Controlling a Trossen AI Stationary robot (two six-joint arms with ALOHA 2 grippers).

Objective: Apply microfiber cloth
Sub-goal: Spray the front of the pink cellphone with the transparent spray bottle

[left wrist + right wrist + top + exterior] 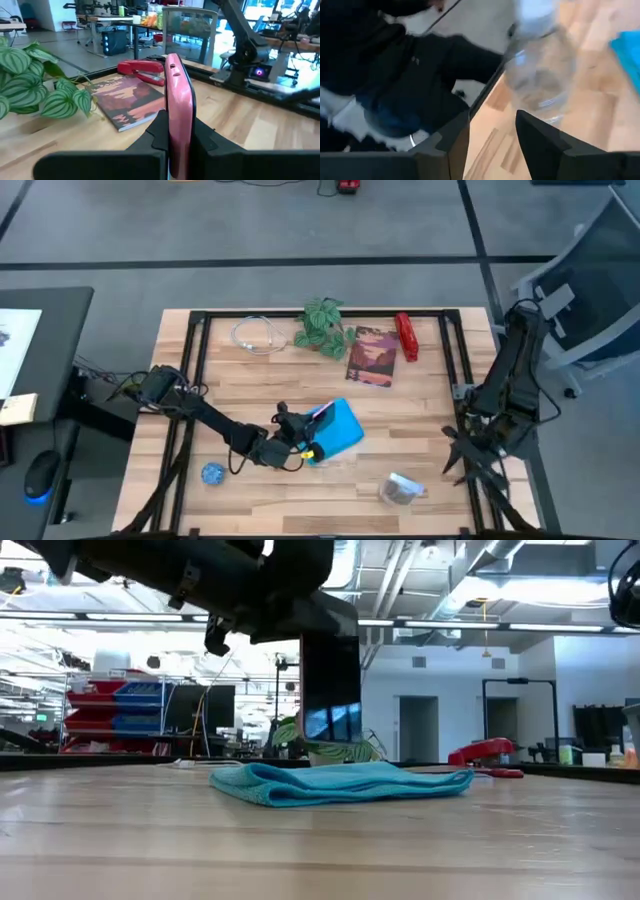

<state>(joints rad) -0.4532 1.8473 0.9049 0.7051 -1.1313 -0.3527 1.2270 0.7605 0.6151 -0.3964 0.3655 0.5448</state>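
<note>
No readable brand or text anywhere; the book cover is a red-orange landscape print, title too small for us to read.

Left gripper sits mid-table, clamped on a phone held on edge. From the left wrist view we see a pink case with side buttons; from the low view its dark glossy face reflects the room. The phone's lower end hangs free below the fingers.

Microfiber cloth: bright sky-blue, soft, rumpled, lying flat on the wooden table just beside the left gripper, under and beside the phone. In the low view the cloth is a low folded heap with the phone's bottom edge above it; we can't tell whether they touch.

Right gripper is at the table's right edge, fingers apart, holding nothing. Ahead of it is a clear plastic container, blurred; contents unclear. Its wrist view also shows a person in dark clothing beyond the table edge, partly cut off.

Elsewhere we see:
- striped-leaf plant
- red stapler
- white coiled cable
- small blue ball, pattern not resolvable
</note>
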